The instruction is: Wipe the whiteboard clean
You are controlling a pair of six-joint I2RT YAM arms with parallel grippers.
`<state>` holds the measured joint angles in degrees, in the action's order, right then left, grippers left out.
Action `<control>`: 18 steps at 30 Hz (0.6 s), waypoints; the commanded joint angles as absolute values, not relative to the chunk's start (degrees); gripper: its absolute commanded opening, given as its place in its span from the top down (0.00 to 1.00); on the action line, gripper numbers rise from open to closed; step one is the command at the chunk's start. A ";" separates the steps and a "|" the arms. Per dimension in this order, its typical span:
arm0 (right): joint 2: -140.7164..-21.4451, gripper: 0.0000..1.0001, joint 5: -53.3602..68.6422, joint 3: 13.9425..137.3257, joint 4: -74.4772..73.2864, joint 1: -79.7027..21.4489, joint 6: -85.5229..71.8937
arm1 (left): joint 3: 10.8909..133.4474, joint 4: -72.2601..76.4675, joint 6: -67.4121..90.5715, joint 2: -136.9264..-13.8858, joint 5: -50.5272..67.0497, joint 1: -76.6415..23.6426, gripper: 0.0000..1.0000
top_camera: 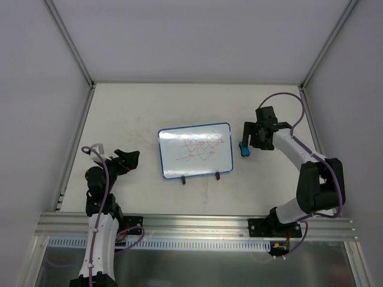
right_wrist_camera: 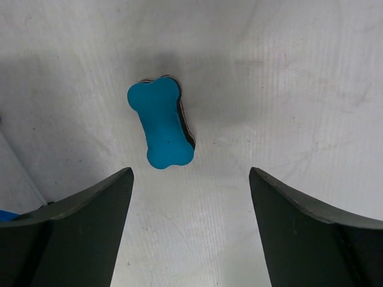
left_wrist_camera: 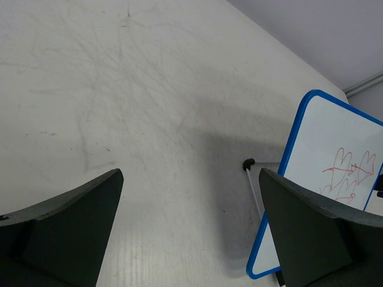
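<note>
The whiteboard (top_camera: 194, 149), blue-framed with red hearts and arrows drawn on it, stands propped on two black feet mid-table. A blue bone-shaped eraser (top_camera: 244, 149) lies on the table just right of the board. My right gripper (top_camera: 250, 137) hovers over it. In the right wrist view the eraser (right_wrist_camera: 161, 128) lies just beyond the fingertips, and the right gripper (right_wrist_camera: 190, 179) is open with nothing between its fingers. My left gripper (top_camera: 127, 159) stands open to the left of the board. In its wrist view the whiteboard (left_wrist_camera: 335, 149) shows at the right, past the open left gripper (left_wrist_camera: 190, 179).
A black foot (left_wrist_camera: 248, 162) of the board pokes out on the table behind its blue frame. White walls with metal posts (top_camera: 72, 42) enclose the table on three sides. An aluminium rail (top_camera: 197, 224) runs along the near edge at the arm bases.
</note>
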<state>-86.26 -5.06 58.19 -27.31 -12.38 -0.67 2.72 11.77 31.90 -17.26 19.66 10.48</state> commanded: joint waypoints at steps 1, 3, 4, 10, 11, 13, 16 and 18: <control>-87.97 0.20 -3.96 59.94 -27.60 -13.71 1.93 | 2.20 14.85 30.50 -17.31 21.27 10.28 0.01; -89.82 0.26 -3.96 60.55 -27.25 -13.97 2.28 | 2.20 14.77 30.41 -16.79 21.01 10.28 0.01; -90.43 0.27 -3.61 60.64 -27.07 -14.06 2.46 | 2.11 14.77 30.50 -16.79 21.01 10.28 0.01; -92.37 0.30 -2.73 60.29 -24.09 -14.59 3.25 | 2.20 14.68 30.50 -16.70 21.01 10.28 0.01; -92.29 0.30 -2.64 60.12 -23.65 -14.68 3.34 | 2.20 14.68 30.50 -16.70 21.18 10.20 0.01; -92.37 0.30 -2.46 59.94 -22.68 -14.59 3.60 | 2.20 14.68 30.32 -16.61 21.79 10.28 0.01; -92.98 0.30 -1.85 60.29 -21.89 -14.59 3.95 | 2.11 14.77 30.23 -16.17 22.50 10.28 0.01; -93.60 0.30 -1.67 60.64 -21.80 -14.59 4.04 | 2.02 14.77 30.15 -15.39 22.67 10.28 0.01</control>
<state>-92.73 -2.57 58.61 -23.31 -14.24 2.66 2.72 11.75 31.86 -16.78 20.78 10.48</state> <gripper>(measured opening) 0.702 0.990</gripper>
